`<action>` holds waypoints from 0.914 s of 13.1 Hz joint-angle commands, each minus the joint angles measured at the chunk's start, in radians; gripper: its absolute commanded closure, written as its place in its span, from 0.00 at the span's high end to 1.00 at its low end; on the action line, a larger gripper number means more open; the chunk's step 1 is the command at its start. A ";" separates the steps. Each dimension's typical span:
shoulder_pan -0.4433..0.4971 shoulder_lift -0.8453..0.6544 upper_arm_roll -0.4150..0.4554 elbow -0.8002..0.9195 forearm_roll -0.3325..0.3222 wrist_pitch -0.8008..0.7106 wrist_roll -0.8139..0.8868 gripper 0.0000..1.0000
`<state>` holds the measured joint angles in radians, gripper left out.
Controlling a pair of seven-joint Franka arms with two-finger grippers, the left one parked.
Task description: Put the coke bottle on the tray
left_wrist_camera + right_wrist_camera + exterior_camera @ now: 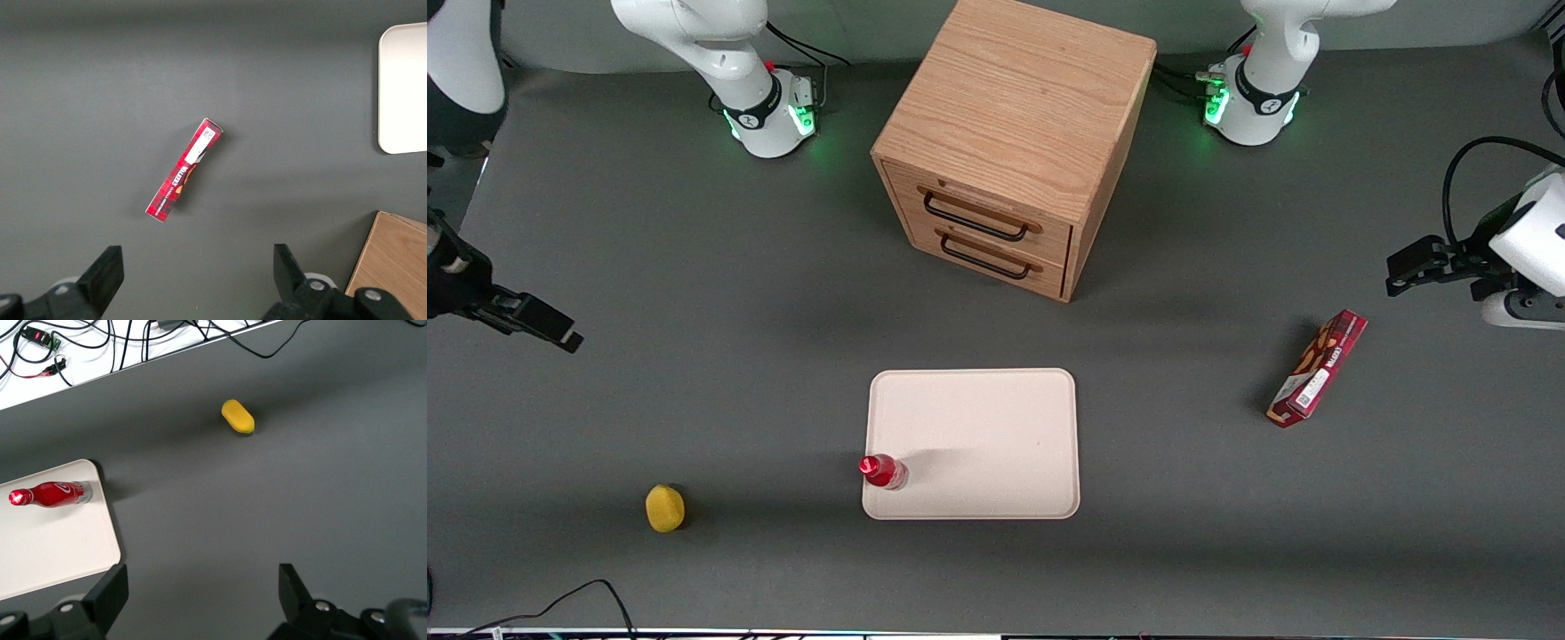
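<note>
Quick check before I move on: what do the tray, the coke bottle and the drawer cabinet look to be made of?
The tray looks like matte cream plastic: even colour, moulded rounded corners. The coke bottle, standing on the tray's corner, seems glossy red plastic or glass; its cap glints. The drawer cabinet shows oak-like wood grain, perhaps veneer, with dark metal-looking handles. The gripper hangs open over bare table toward the working arm's end.

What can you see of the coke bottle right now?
The coke bottle is a small slim red bottle with a red cap and white script on its label, and it looks like plastic. It stands upright on the tray, near the rim at the corner nearest the front camera, toward the working arm's end. Only the tray touches it. The tool is open, empty and well clear of it, at the working arm's end of the table.
</note>
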<state>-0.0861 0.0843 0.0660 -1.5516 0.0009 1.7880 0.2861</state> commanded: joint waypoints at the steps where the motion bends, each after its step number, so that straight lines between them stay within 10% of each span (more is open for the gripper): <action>1: -0.027 -0.017 0.015 0.016 0.028 -0.039 -0.036 1.00; 12: -0.014 -0.006 0.025 0.047 0.041 -0.078 -0.073 1.00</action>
<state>-0.0985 0.0759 0.0861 -1.5194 0.0457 1.7287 0.2354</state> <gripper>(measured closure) 0.000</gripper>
